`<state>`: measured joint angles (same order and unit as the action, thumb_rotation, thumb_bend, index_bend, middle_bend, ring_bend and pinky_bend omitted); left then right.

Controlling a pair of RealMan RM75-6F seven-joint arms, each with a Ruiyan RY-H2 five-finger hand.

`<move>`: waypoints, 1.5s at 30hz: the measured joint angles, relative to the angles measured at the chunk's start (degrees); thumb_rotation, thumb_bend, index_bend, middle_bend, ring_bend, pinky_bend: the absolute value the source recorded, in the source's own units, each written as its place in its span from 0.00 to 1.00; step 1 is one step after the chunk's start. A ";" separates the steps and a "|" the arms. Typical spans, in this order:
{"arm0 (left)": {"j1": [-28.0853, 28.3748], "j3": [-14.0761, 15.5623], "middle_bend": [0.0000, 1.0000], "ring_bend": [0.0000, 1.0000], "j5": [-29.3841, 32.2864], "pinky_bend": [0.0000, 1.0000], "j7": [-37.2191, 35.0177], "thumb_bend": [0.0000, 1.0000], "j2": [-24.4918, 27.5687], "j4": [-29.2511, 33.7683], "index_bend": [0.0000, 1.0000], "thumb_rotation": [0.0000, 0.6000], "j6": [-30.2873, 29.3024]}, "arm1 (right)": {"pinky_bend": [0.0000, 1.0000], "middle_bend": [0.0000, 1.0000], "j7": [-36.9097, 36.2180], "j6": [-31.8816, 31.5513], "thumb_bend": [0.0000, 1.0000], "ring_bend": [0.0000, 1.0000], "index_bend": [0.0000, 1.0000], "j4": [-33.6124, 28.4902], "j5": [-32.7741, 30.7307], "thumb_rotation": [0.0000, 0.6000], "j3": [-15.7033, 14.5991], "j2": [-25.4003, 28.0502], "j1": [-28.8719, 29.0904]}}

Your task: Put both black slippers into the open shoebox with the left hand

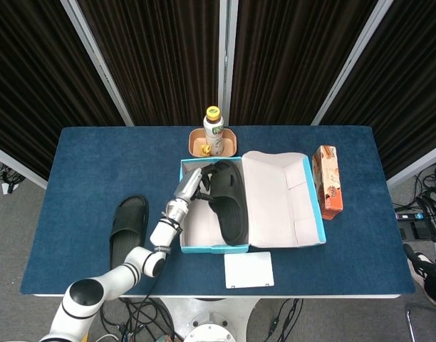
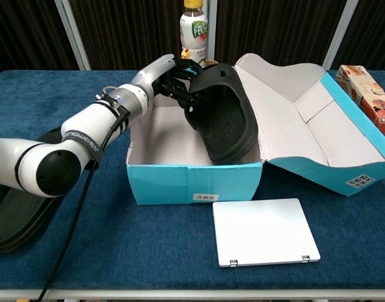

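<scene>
Head view: the left hand (image 1: pixel 201 178) is seen over the rear left corner of the open shoebox (image 1: pixel 204 246), its fingers closed on the strap end of one black slipper (image 1: pixel 229 203). This slipper is held inside the shoebox along its right wall. The second black slipper (image 1: pixel 128 221) lies on the table (image 1: pixel 97 164), well left of the shoebox.

Chest view: the left hand (image 2: pixel 178 74) grips the slipper (image 2: pixel 223 119), which is tilted with its heel low in the shoebox (image 2: pixel 192 182). The second slipper (image 2: pixel 16 211) is partly hidden by the arm. The right hand is not visible.
</scene>
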<state>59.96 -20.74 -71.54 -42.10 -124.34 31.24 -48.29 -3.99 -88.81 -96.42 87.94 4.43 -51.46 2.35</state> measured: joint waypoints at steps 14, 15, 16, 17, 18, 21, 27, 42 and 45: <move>1.36 -0.22 0.54 0.65 0.26 0.54 2.54 0.00 -3.45 -7.00 0.53 1.00 1.93 | 0.04 0.08 -0.30 -0.09 0.16 0.00 0.01 0.21 -0.08 1.00 0.03 -0.13 -0.12; 1.49 -0.19 0.54 0.65 0.20 0.54 2.78 0.00 -3.63 -7.31 0.53 1.00 1.95 | 0.04 0.08 -0.31 -0.14 0.16 0.00 0.01 0.24 -0.07 1.00 0.02 -0.13 -0.15; 1.58 -0.13 0.54 0.65 0.10 0.54 2.85 0.00 -3.77 -7.46 0.53 1.00 2.01 | 0.04 0.08 -0.34 -0.19 0.16 0.00 0.01 0.28 -0.08 1.00 0.03 -0.13 -0.18; 1.61 -0.05 0.54 0.65 0.00 0.54 2.82 0.00 -3.81 -7.47 0.53 1.00 1.99 | 0.04 0.08 -0.38 -0.22 0.16 0.00 0.01 0.30 -0.10 1.00 0.03 -0.13 -0.20; 1.65 0.06 0.54 0.65 -0.14 0.54 2.87 0.00 -3.85 -7.51 0.52 1.00 1.97 | 0.04 0.08 -0.43 -0.23 0.16 0.00 0.01 0.32 -0.14 1.00 0.04 -0.12 -0.23; 1.72 0.47 0.48 0.61 -0.65 0.53 3.20 0.00 -3.96 -7.45 0.46 1.00 1.80 | 0.04 0.08 -0.49 -0.24 0.16 0.00 0.01 0.35 -0.10 1.00 0.01 -0.14 -0.26; 1.72 0.75 0.08 0.06 -1.31 0.37 3.18 0.00 -3.46 -5.81 0.12 1.00 0.98 | 0.04 0.08 -0.60 -0.52 0.16 0.00 0.01 0.39 0.05 1.00 0.01 -0.12 -0.38; -1.01 2.50 0.00 0.00 -2.96 0.20 13.96 0.00 1.92 2.08 0.09 1.00 -4.22 | 0.04 0.08 -1.20 -1.38 0.16 0.00 0.01 0.77 1.06 1.00 0.00 -0.31 -0.53; -2.77 3.18 0.00 0.00 -3.00 0.20 18.82 0.00 5.17 7.62 0.09 1.00 -5.20 | 0.04 0.08 -1.30 -1.46 0.16 0.00 0.01 0.86 1.25 1.00 0.02 -0.37 -0.49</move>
<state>57.19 -17.56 -74.54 -23.28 -119.16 38.86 -53.49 -5.29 -90.27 -95.56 89.18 4.45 -51.83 1.86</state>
